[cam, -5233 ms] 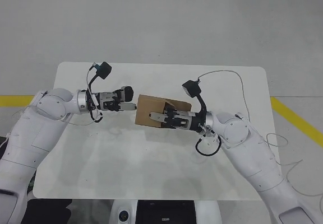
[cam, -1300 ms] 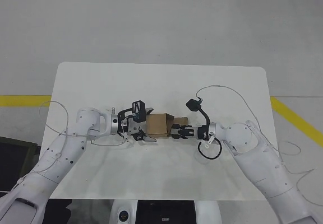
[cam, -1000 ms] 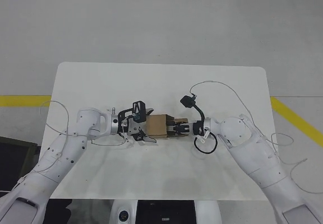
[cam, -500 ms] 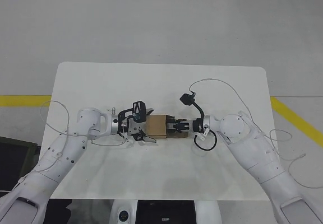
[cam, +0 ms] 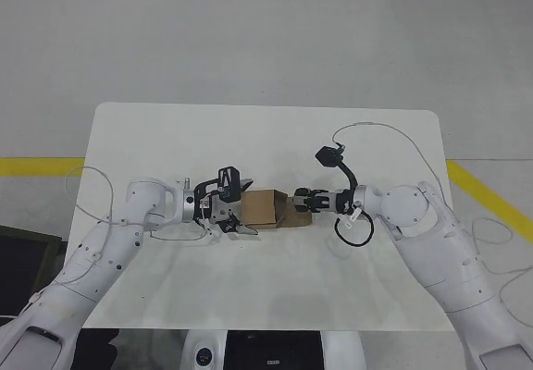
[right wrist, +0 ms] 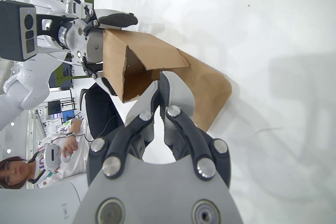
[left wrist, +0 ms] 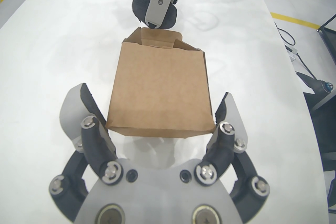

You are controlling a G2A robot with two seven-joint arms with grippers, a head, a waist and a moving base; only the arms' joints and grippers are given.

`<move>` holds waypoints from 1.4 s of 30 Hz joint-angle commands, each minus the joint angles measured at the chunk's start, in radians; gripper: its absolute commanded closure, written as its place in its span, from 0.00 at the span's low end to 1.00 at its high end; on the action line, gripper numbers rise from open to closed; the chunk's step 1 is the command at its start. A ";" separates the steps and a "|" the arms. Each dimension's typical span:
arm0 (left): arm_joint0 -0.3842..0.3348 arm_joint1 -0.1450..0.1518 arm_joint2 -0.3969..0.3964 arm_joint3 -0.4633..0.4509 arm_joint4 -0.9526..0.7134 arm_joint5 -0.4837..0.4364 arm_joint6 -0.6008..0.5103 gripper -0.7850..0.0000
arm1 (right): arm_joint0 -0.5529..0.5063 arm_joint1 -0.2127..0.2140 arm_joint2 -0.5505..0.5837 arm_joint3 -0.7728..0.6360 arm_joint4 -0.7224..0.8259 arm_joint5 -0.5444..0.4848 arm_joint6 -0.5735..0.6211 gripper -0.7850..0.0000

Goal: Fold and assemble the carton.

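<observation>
A brown carton is held up above the middle of the white table, between my two grippers. My left gripper is wide open around its closed end: in the left wrist view the pads sit at both near corners of the carton. The far end is open, with loose flaps sticking out. My right gripper is shut, its tip just under one flap edge at the carton's open mouth. From the left wrist view, that right gripper touches the top of the far flap.
A thin cable loops over the table's far right part. Bare white table lies all around the carton, with wide room toward the near edge and the far left.
My right gripper has drawn back to the right, out of the carton's open end, and its arm has swung outward. The left gripper has come down and the carton has shifted.
</observation>
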 commanded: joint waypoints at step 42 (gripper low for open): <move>0.007 0.011 0.011 -0.018 0.016 0.000 0.014 0.00 | 0.159 -0.071 -0.204 0.214 0.177 -0.115 0.079 1.00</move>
